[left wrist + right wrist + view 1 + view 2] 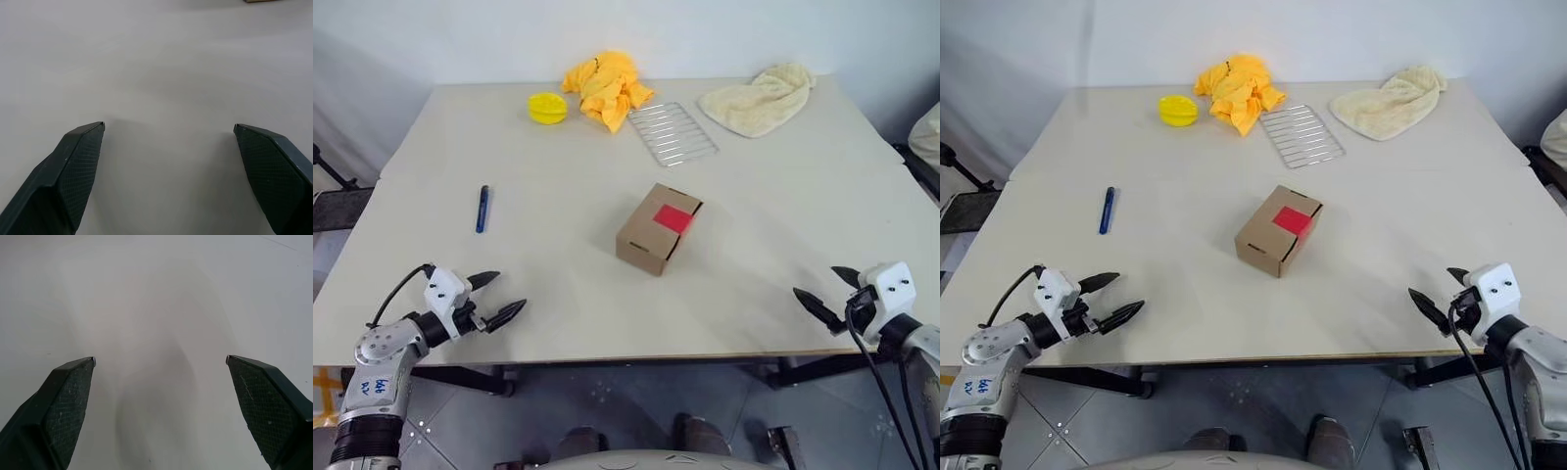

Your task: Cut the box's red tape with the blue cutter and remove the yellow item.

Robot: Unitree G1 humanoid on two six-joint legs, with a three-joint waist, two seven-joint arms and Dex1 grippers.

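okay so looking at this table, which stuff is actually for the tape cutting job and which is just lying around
For the job:
- box
- red tape on its top
- blue cutter, lying left of the box

Just lying about, along the far edge:
- yellow disc
- yellow cloth
- wire rack
- cream towel

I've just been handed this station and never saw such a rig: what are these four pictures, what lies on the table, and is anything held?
The two wide pictures come from the robot's head, looking down over its arms. The two close ones look along each wrist's black fingers.

The left gripper and right gripper are both open and hold nothing.

On the table lie the box with its red tape, the blue cutter, a yellow disc, a yellow cloth, a wire rack and a cream towel.
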